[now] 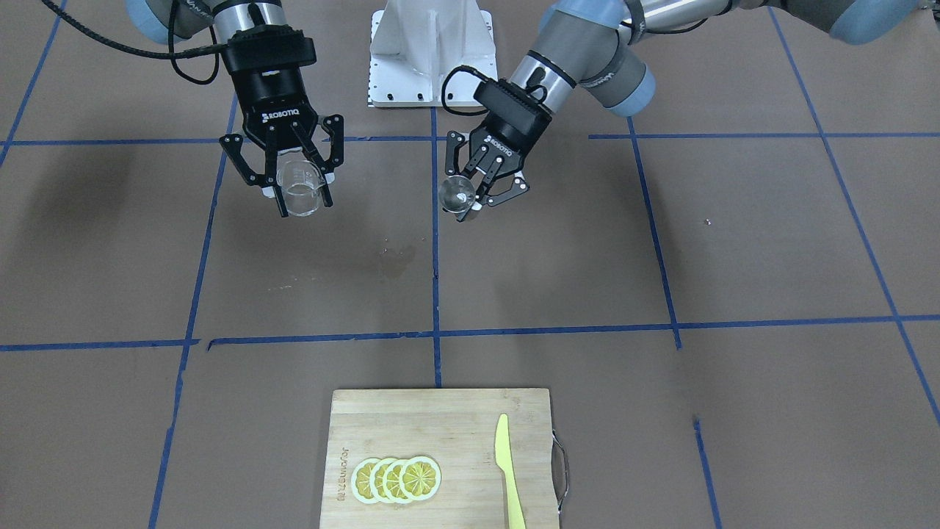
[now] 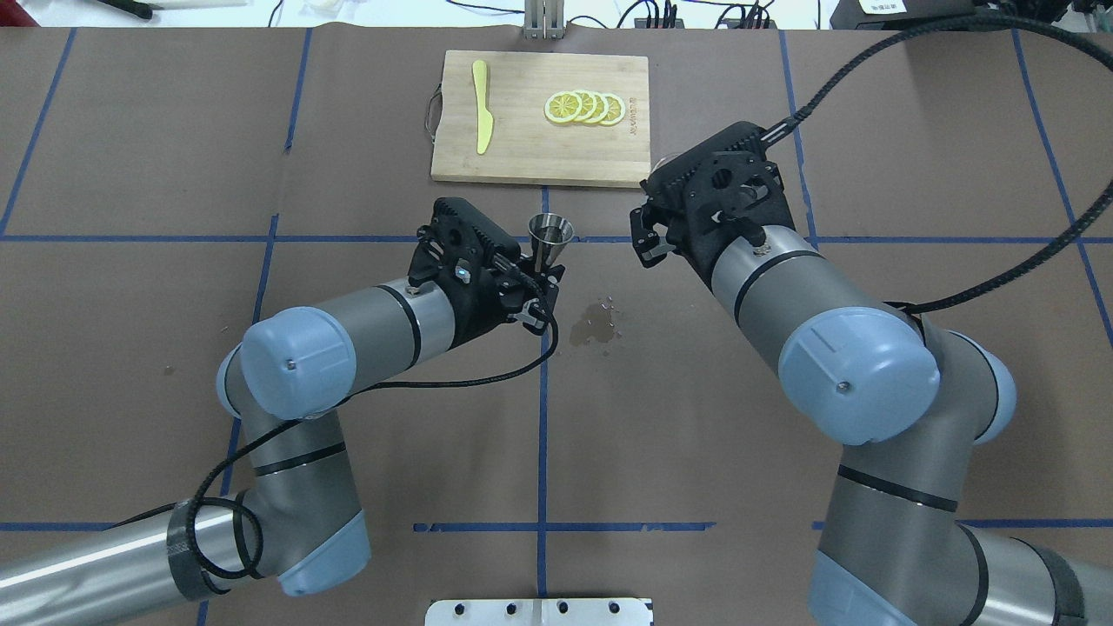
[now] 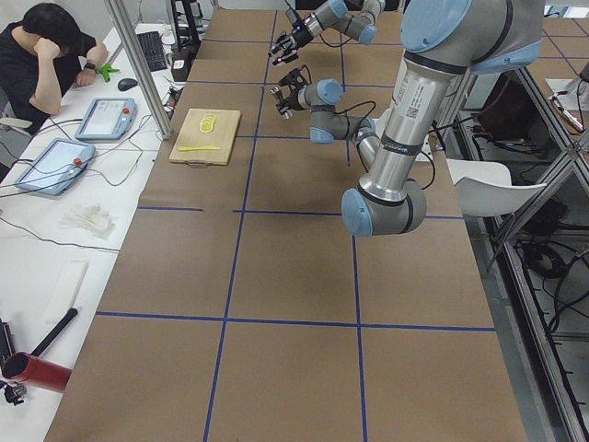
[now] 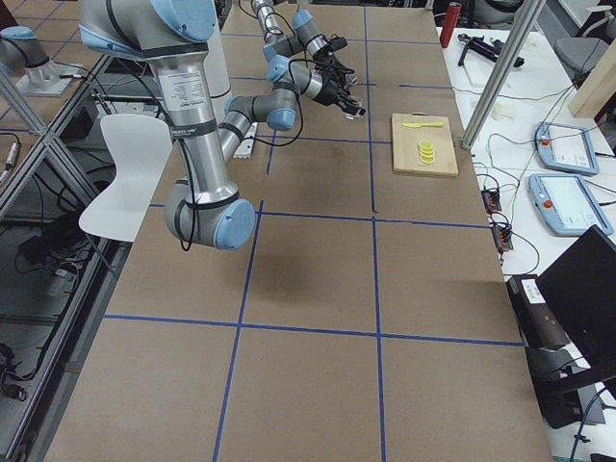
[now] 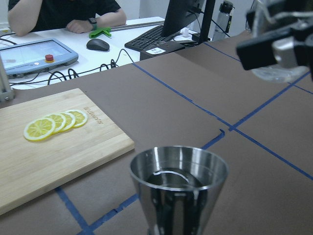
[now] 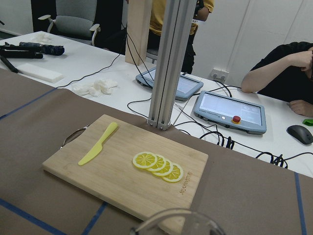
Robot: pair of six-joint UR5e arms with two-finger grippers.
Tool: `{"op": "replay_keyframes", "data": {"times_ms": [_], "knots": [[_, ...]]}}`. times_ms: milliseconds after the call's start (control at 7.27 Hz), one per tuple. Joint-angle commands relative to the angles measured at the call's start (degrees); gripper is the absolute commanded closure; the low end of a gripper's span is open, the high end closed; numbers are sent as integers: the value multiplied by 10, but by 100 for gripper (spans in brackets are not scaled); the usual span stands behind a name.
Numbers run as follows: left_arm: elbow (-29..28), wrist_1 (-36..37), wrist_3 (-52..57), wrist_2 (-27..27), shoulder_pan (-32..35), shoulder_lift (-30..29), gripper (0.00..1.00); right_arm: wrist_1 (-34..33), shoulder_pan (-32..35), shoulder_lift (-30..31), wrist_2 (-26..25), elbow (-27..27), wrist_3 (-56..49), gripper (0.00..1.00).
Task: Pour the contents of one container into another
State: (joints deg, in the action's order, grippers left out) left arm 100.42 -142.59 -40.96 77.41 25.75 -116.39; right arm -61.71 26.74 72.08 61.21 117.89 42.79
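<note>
My right gripper point(image 1: 301, 200) is shut on the clear glass cup point(image 1: 299, 189) and holds it upright above the table. In the right wrist view only the cup's rim point(image 6: 176, 223) shows at the bottom edge. My left gripper point(image 1: 470, 204) is shut on the steel jigger point(image 1: 458, 195) at its narrow waist. The jigger point(image 2: 550, 238) stands upright in the overhead view, and its open upper cone point(image 5: 178, 183) fills the lower left wrist view. The cup point(image 5: 283, 73) and the right fingers point(image 5: 274, 46) show there at the upper right, apart from the jigger.
A wet stain point(image 2: 596, 323) marks the brown table cover between the arms. A wooden cutting board point(image 2: 522, 152) with lemon slices point(image 2: 584, 108) and a yellow knife point(image 2: 482, 109) lies at the far edge. One person sits at a desk beyond it, and another stands.
</note>
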Motion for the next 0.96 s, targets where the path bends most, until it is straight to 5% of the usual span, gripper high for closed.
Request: {"op": "replay_keyframes", "data": {"times_ms": [0, 413, 826], "knots": [[47, 1, -83, -58, 22, 82, 100, 10, 35, 37, 49, -1, 33, 100], [95, 1, -155, -156, 49, 218, 100, 11, 36, 100, 86, 5, 222, 100], [105, 1, -260, -278, 50, 304, 100, 11, 74, 148, 87, 9, 236, 100]]}}
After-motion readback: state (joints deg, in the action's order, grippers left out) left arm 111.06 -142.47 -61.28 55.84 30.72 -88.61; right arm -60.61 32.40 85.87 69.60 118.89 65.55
